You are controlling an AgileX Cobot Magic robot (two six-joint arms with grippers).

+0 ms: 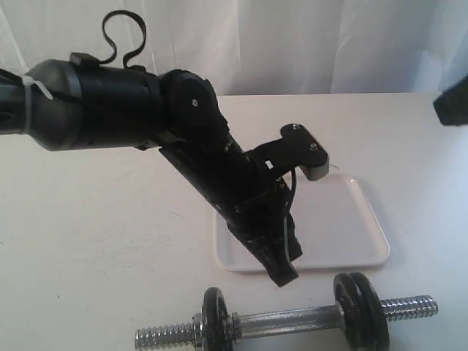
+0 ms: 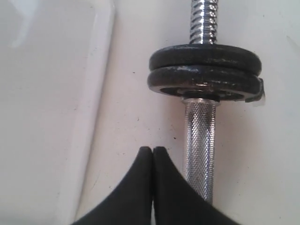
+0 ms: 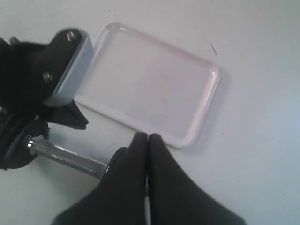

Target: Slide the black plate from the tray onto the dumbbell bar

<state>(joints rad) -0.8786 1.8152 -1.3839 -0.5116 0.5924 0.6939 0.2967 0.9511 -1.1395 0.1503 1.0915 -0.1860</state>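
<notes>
Right now the left gripper is pointing down toward the white table. Its fingers are squeezed tight together and gripping nothing. Its tip is hanging between the front rim of the tray and the grip of the dumbbell bar, well above both and clear of the tabletop. The bar is lying across the table just in front of the tray. The black plate is sitting on the bar toward its right end, on the threaded-end side of a second disc and pressing flat against it. A single disc is sitting on the bar's left side. The right gripper is hanging well above, off to the right of the tray and the bar. It is also clenched, fingertip to fingertip, with nothing in it.
</notes>
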